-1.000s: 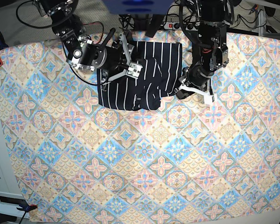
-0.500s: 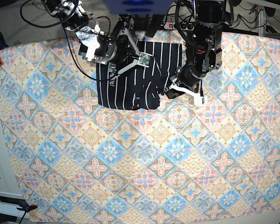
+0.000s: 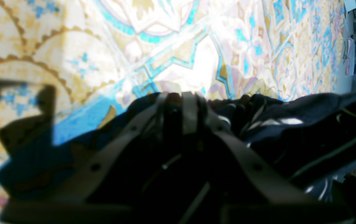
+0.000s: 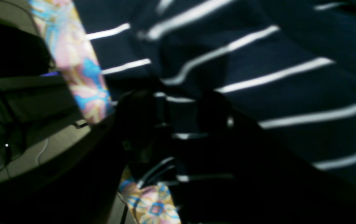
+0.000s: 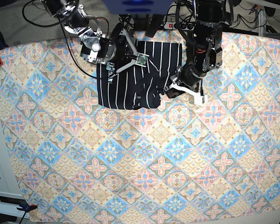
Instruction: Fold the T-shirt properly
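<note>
**Folding the striped shirt at the far edge**

Covering the surface [image 5: 130,177] is a pastel floral-tile tablecloth [image 5: 186,154]; cables and a power strip [image 5: 175,24] are seen beyond its far edge. The T-shirt [image 5: 130,81] is laid near that edge, partly folded, its pinstripes running mostly far-to-near. The left tool [image 5: 170,91] is clenched on the shirt's right edge. The right tool [image 5: 126,60] is about half open above the shirt's upper left, grasping nothing visible.

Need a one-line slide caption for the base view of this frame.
Two arms work over a pinstriped T-shirt bunched near the far edge of the patterned tablecloth.
</note>
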Controlling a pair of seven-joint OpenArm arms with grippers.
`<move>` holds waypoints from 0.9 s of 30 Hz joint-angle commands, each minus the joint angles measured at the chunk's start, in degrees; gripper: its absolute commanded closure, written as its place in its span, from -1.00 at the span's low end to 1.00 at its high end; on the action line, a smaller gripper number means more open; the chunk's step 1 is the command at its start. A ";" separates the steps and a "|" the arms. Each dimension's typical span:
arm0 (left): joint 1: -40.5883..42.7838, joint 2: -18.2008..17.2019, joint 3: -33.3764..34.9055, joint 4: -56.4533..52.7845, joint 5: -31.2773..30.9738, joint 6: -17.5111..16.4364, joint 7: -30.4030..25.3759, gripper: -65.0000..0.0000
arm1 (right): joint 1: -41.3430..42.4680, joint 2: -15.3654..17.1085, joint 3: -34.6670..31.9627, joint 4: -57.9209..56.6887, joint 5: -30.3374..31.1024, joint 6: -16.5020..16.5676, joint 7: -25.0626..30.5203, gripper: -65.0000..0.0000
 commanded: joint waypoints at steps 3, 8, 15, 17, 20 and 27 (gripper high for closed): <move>1.12 0.01 0.17 -0.26 1.74 1.33 3.36 0.77 | 0.46 -0.03 0.14 -0.28 0.23 0.08 1.21 0.19; 1.03 -0.87 0.17 -0.26 1.56 1.33 3.36 0.77 | 1.34 -0.03 0.58 -0.02 0.23 0.08 1.30 0.66; 1.03 -1.22 0.08 -0.26 1.48 1.33 3.36 0.77 | 1.08 -0.03 0.41 7.63 0.23 0.08 0.86 0.85; 1.03 -1.22 -1.33 -0.26 1.56 1.33 3.36 0.77 | 0.99 0.06 0.23 9.30 0.23 0.08 0.68 0.85; 1.03 -1.13 -2.56 -0.26 1.83 1.33 3.36 0.77 | -0.85 0.15 0.06 10.09 0.23 0.08 0.68 0.85; 1.03 -1.22 -2.73 -0.26 1.83 1.33 3.36 0.77 | -2.61 2.00 -1.97 11.85 0.15 0.08 1.12 0.85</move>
